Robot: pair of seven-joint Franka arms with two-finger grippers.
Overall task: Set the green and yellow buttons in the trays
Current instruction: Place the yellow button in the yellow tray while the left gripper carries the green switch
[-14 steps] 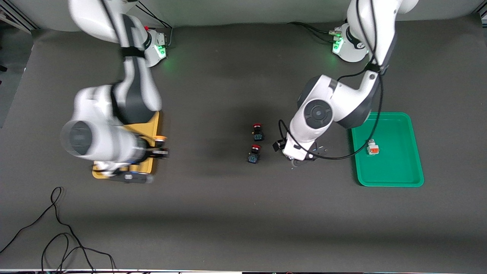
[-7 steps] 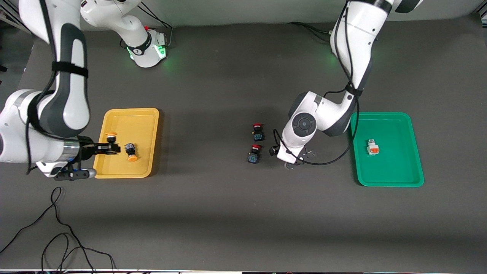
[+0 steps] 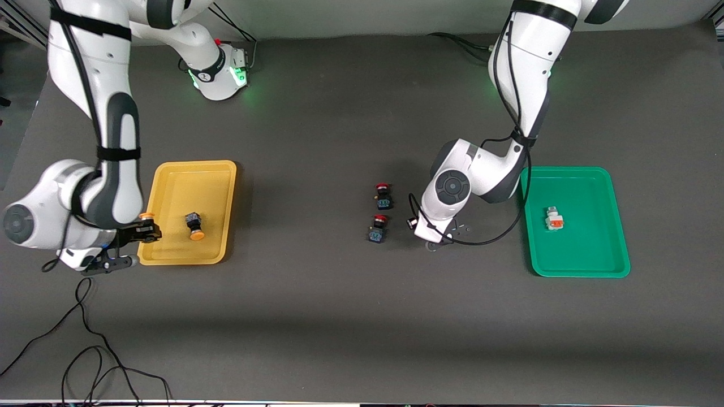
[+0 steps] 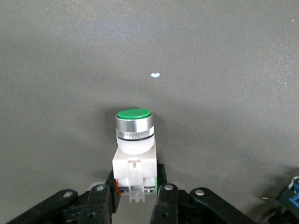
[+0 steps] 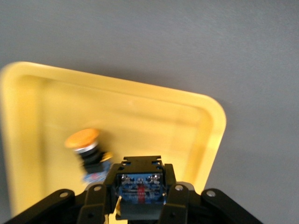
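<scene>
My right gripper [image 3: 148,229] is shut on a dark-bodied yellow button [image 3: 147,216], over the rim of the yellow tray [image 3: 218,186] at the right arm's end. The right wrist view shows the held button's body [image 5: 140,186] between the fingers, above the tray [image 5: 154,109]. A second yellow button [image 3: 194,225] lies in that tray [image 5: 84,142]. My left gripper [image 3: 436,240] is low at the table, shut on the whitish body of a green-capped button [image 4: 134,135] that lies on its side. The green tray [image 3: 588,265] holds a whitish button with an orange patch [image 3: 554,219].
Two dark switches with red caps [image 3: 383,195] [image 3: 378,228] stand on the mat next to my left gripper, toward the right arm's end. Loose black cables [image 3: 85,350] lie near the front camera at the right arm's end.
My right arm carried the yellow button across the yellow tray toward the right arm's end of the table. My left arm came down and settled over the green button.
</scene>
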